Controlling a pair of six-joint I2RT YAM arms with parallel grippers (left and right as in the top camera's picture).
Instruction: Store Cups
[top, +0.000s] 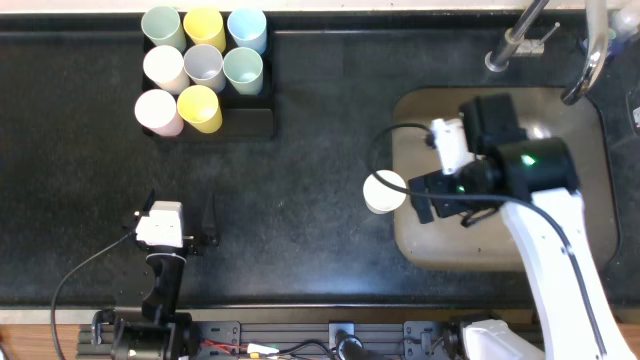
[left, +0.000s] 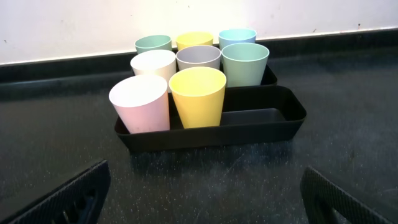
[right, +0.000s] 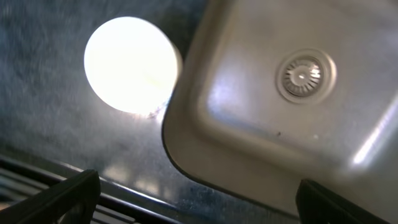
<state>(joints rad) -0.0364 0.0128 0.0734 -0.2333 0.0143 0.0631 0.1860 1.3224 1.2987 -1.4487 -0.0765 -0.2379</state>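
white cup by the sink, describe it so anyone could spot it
Start at the steel sink on the right. Beside its left rim, on the counter, is a white cup. It's alone; all other cups sit in the black tray.

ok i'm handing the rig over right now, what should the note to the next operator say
Left hand: open, empty, facing the tray.
Right hand: open, empty, above the sink rim.
Done: eight cups stand in the tray, with one free slot in its near row.
Left: the white cup sits on the counter beside the sink. Grasp it and put it in the free slot.
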